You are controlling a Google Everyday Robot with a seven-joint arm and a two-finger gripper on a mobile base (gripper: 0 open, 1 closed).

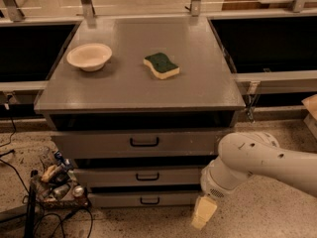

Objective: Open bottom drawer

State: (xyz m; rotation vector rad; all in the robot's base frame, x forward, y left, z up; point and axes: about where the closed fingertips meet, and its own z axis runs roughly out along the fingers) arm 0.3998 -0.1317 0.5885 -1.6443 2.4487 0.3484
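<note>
Claw (204,214) low right of bottom drawer (148,199); arm (262,162) hides drawer's right end, runs off right edge

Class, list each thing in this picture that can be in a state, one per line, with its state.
Top drawer: shut.
Middle drawer: shut.
Bottom drawer: shut.
Bowl: upright, empty, on the cabinet top.
Sponge: lying flat, green side up, on the cabinet top.
Gripper: low near the floor, right of the bottom drawer, apart from its handle.
</note>
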